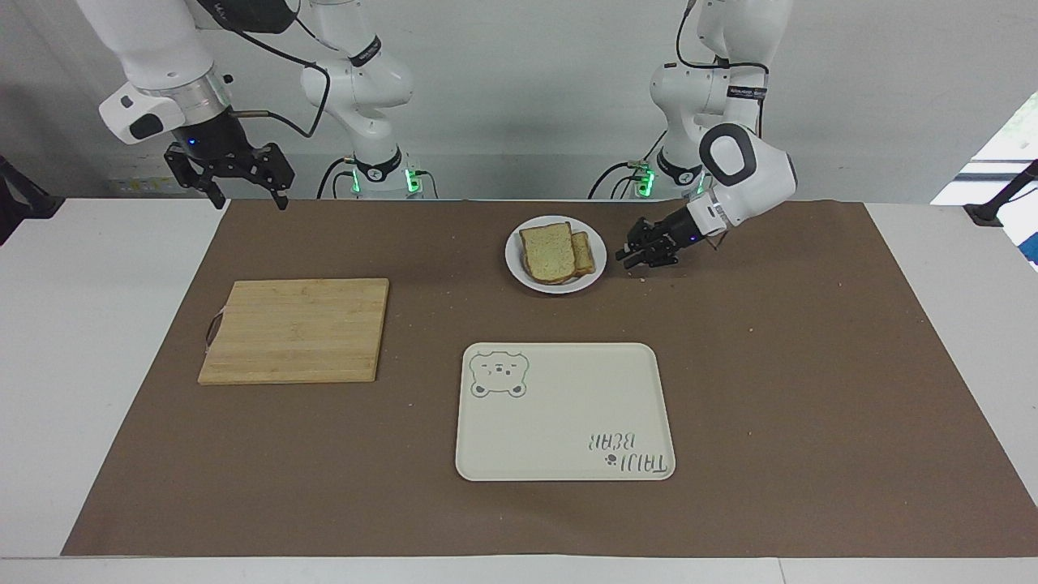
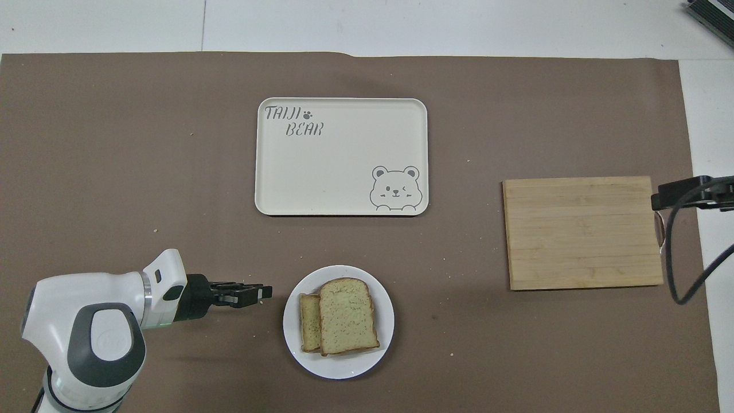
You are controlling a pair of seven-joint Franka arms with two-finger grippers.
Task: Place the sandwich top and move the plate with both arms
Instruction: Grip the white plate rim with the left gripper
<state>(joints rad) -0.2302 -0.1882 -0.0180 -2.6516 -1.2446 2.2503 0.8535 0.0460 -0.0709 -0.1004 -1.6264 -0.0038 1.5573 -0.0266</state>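
The small white plate [image 1: 514,261] sits on the brown mat near the robots, midway between the arms. The sandwich top [image 1: 546,253], a pale speckled slice with a brown crust, lies on it, partly covering a second slice [image 1: 584,251]. My left gripper [image 1: 629,259] is low over the mat, just beside the plate's rim toward the left arm's end, open and empty, apart from the plate. In the overhead view the left gripper [image 2: 264,292] points at the plate [image 2: 344,370] holding the sandwich top [image 2: 347,315]. My right gripper [image 1: 247,201] waits raised and open at the mat's edge.
A cream tray with a bear drawing [image 1: 568,405] lies farther from the robots than the plate. A wooden cutting board [image 1: 296,328] lies toward the right arm's end. Crumbs dot the brown mat [image 1: 811,365] near the left gripper.
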